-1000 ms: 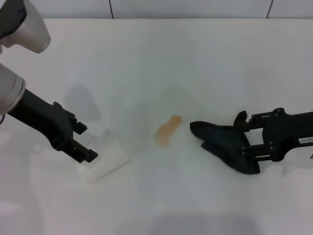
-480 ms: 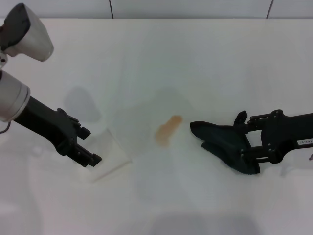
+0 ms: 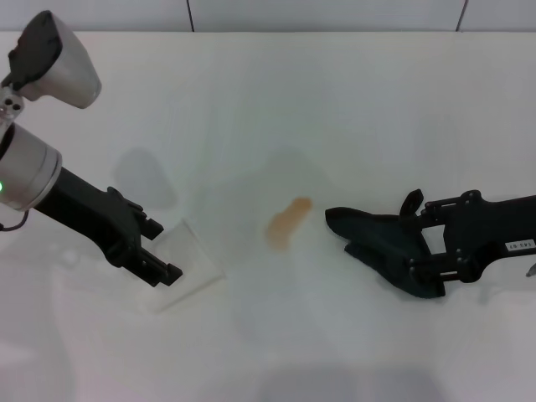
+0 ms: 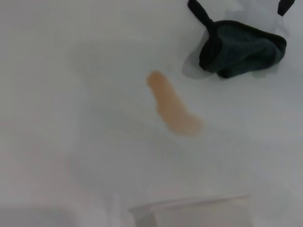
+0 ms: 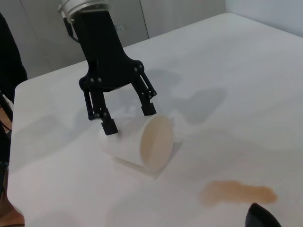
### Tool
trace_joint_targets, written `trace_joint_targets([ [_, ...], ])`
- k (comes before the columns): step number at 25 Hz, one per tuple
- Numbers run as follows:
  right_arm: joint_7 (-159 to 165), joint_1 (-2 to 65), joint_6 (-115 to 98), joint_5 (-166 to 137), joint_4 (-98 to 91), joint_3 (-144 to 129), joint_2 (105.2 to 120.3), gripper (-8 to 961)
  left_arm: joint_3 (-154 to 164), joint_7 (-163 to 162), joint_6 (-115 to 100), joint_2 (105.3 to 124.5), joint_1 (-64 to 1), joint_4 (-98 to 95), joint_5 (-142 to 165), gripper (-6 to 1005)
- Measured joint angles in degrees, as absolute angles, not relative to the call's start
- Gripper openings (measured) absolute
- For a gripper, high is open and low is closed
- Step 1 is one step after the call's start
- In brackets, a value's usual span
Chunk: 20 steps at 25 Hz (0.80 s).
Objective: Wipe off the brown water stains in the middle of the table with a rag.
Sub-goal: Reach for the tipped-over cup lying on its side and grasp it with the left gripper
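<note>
The brown water stains [image 3: 289, 223] form one pale orange smear in the middle of the white table [image 3: 335, 100]; they also show in the left wrist view [image 4: 173, 111] and the right wrist view [image 5: 236, 193]. Just right of the smear, the dark rag [image 3: 381, 244] lies crumpled on the table. My right gripper [image 3: 412, 234] is open, one finger on each side of the rag's right part. The rag [image 4: 242, 49] rests in folds. At the left, my left gripper [image 3: 161, 249] is open and straddles a white cup. That left gripper [image 5: 130, 118] has spread fingers.
A white cup [image 3: 186, 266] lies on its side left of the stain, its mouth facing the smear [image 5: 155, 142]. The table's back edge meets a tiled wall [image 3: 335, 12]. A dark shape stands beyond the table's far corner [image 5: 9, 66].
My left arm has slid slightly right and lower, closer over the cup. The right gripper has barely moved at the rag. Rag, cup and stain have not moved.
</note>
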<state>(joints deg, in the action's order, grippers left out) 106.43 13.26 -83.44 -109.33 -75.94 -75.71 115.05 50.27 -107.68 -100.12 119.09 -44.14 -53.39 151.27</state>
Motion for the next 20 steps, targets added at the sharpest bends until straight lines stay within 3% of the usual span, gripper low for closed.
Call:
trace_joint_targets([
  [20,106.5,12.9,-83.7,-109.3,-76.1,-75.7,115.05,621,52.6,-109.4,-103.2,118.53,-46.1,-53.0,153.1,883],
])
